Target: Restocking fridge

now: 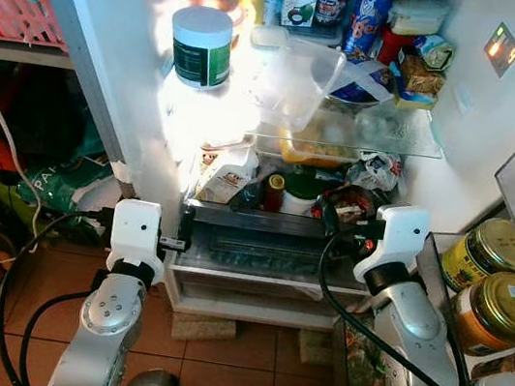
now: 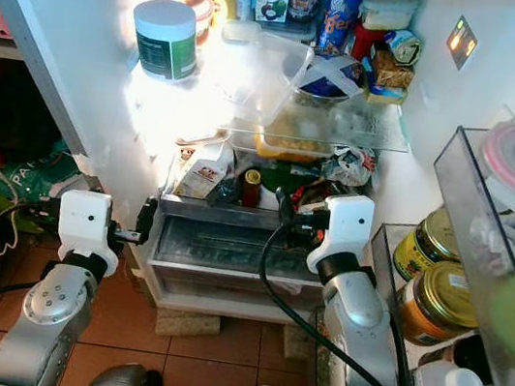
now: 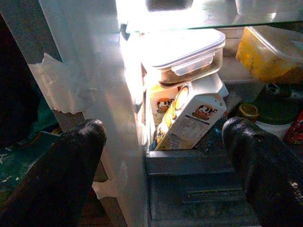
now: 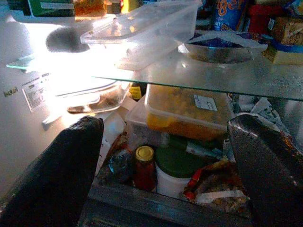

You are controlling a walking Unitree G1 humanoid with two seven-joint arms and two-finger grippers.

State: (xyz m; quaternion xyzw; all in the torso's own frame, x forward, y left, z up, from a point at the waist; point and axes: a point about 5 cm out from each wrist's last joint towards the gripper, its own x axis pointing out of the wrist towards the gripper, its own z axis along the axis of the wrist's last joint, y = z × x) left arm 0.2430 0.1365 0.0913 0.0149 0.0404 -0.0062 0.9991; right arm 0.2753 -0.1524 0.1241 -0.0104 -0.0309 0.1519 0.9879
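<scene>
Fridge: open, shelves crowded. Left gripper and right gripper: spread, empty. Restocking apparently pending.

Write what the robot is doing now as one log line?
task: restock fridge | left gripper: open, near milk carton | right gripper: open, facing lower shelf jars | holding: nothing

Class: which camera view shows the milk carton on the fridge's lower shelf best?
The left wrist view: the milk carton sits close and centred, its printed label visible, under a clear lidded container. Both eye views show it small and washed out by glare. The right wrist view shows little of it.
</scene>
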